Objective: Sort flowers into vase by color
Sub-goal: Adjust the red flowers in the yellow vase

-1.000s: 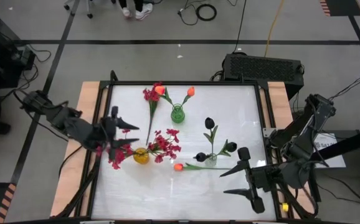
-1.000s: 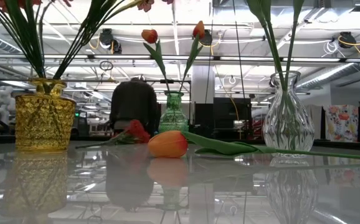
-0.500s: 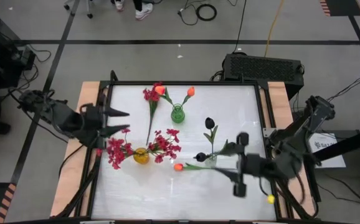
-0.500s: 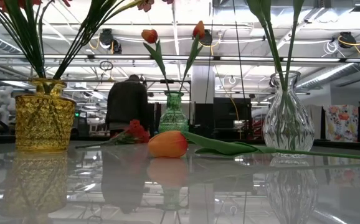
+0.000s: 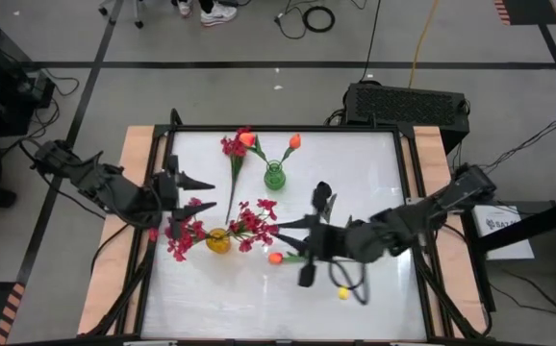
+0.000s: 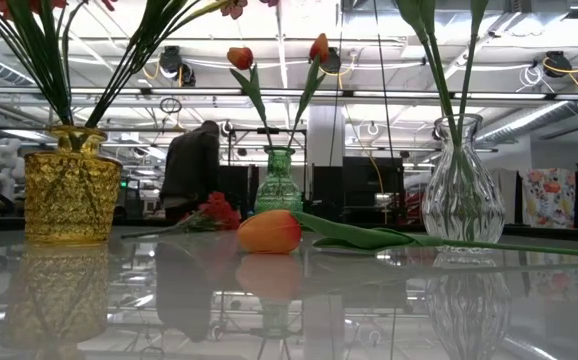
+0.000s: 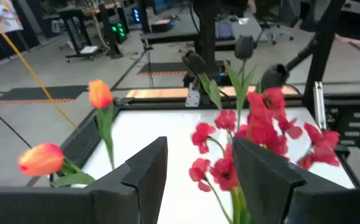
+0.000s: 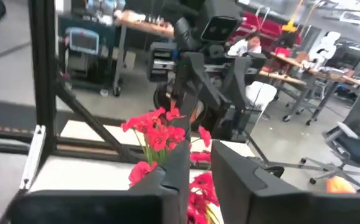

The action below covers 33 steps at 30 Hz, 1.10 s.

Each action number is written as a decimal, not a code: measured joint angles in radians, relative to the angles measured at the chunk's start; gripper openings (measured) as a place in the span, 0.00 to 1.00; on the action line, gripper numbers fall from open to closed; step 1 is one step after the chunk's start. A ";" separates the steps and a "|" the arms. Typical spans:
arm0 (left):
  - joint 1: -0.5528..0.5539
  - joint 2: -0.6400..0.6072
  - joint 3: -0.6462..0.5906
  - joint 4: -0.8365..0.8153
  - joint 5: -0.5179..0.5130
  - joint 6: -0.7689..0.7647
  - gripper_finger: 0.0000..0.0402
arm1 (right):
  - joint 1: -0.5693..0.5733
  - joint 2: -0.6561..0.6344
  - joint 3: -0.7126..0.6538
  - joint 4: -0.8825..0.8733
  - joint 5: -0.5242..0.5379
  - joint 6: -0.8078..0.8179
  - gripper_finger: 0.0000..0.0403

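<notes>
High view: three vases (image 5: 274,176).

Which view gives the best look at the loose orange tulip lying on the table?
The low view: the orange tulip lies side-on in plain sight, its stem running toward the clear vase. In the high view it is small, beside the right pincer. I cannot pick it out for certain in either wrist view.

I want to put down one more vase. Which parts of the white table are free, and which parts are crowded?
Free: the near strip of the white table and the far right corner. Crowded: the middle band, where the yellow glass vase of crimson sprays, the loose orange tulip, the right gripper and the clear glass vase sit close together; the small green vase stands behind.
</notes>
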 joint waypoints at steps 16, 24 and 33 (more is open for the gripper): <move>-0.075 0.077 0.000 0.006 0.057 -0.031 0.47 | -0.127 0.285 0.255 -0.255 -0.023 0.093 0.00; -0.078 0.077 0.000 0.005 0.055 -0.030 0.47 | -0.144 0.340 0.254 -0.177 -0.058 0.058 0.00; -0.078 0.082 0.000 -0.001 0.062 -0.029 0.47 | -0.142 0.325 0.254 -0.082 -0.075 -0.014 0.00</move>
